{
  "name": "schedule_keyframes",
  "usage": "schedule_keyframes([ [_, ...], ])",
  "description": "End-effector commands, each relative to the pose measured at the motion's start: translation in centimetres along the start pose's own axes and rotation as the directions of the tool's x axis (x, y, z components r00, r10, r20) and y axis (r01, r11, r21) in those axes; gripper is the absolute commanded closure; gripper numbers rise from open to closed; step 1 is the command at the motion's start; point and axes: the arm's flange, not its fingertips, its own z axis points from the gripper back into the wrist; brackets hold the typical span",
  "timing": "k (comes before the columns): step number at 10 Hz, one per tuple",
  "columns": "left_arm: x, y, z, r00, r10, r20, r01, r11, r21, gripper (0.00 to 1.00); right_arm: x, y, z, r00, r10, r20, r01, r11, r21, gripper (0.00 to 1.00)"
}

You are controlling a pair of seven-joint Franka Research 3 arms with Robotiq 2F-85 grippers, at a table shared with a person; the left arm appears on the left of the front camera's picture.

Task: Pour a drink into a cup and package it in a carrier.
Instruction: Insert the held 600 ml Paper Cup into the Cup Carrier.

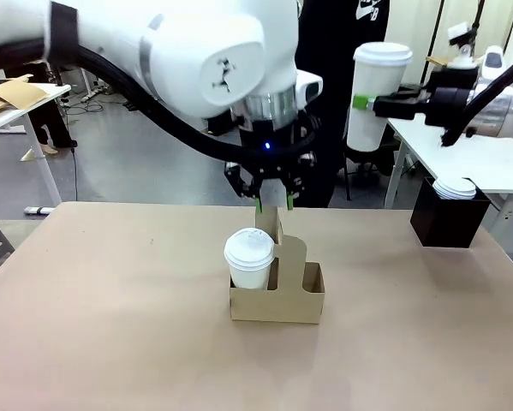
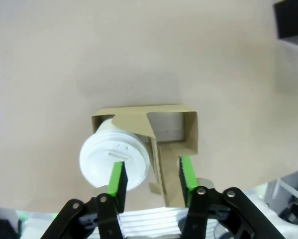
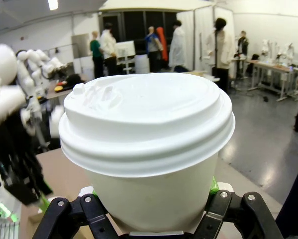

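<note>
A brown cardboard carrier stands mid-table with a white lidded cup in its left compartment. My left gripper hangs open just above the carrier's upright handle. In the left wrist view the cup and carrier lie below, and that gripper is open with its green pads either side of the handle, gripping nothing. High at the right, my right gripper is shut on a second white lidded cup, seen close in the right wrist view. The drink is hidden under the lids.
A black box with white lids on top sits at the table's right far edge. A person in dark clothes stands behind the table. The carrier's right compartment holds nothing. Bare tabletop lies to the left and front.
</note>
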Motion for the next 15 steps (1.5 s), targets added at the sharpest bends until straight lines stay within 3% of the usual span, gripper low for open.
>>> schedule_keyframes([
  [1,-0.5,3.1,3.4,0.99,-0.139,-0.016,0.138,0.988,-0.065,0.07,-3.4,-1.7,0.1,0.999,-0.022,-0.04,0.027,0.988,0.15,0.2],
  [2,-0.5,4.7,4.7,0.962,-0.274,-0.008,0.272,0.958,-0.094,0.0,-5.4,-1.5,0.0,0.998,-0.015,-0.054,0.027,0.974,0.225,0.2],
  [4,-0.5,9.6,5.6,0.862,-0.504,0.064,0.507,0.853,-0.125,0.0,-9.8,-0.5,-0.3,0.997,0.04,-0.065,-0.012,0.926,0.378,0.2],
  [5,-0.5,13.0,5.5,0.831,-0.545,0.11,0.556,0.818,-0.145,0.0,-11.7,0.0,-0.3,0.998,0.043,-0.052,-0.016,0.9,0.435,0.2],
  [6,-1.1,16.3,5.2,0.813,-0.56,0.162,0.581,0.801,-0.145,0.0,-13.5,0.9,-0.3,0.999,0.03,-0.036,-0.011,0.894,0.448,0.2],
  [8,-2.6,19.0,4.2,0.791,-0.561,0.245,0.599,0.791,-0.122,0.0,-14.0,2.0,-0.4,1.0,-0.005,-0.018,0.011,0.917,0.399,0.2],
  [9,-2.4,19.2,3.5,0.861,-0.458,0.221,0.486,0.87,-0.087,0.0,-14.4,1.3,-0.9,0.998,0.015,-0.057,0.012,0.898,0.44,0.2],
  [10,-0.6,18.4,5.2,0.803,-0.568,0.182,0.589,0.802,-0.099,0.0,-14.4,1.3,-0.9,0.998,0.015,-0.057,0.012,0.898,0.44,0.2],
  [12,-1.7,20.0,4.2,0.817,-0.54,0.203,0.564,0.822,-0.086,0.0,-15.2,1.6,-0.7,0.998,0.002,-0.056,0.022,0.9,0.436,0.2],
  [13,-1.9,22.0,2.4,0.773,-0.587,0.241,0.619,0.782,-0.078,0.0,-14.9,3.4,-1.6,0.998,0.059,-0.019,-0.042,0.876,0.481,0.2],
  [15,-1.7,26.0,-0.6,0.728,-0.644,0.234,0.677,0.729,-0.098,0.0,-15.0,5.4,-3.5,0.998,0.055,0.012,-0.052,0.838,0.544,0.2],
])
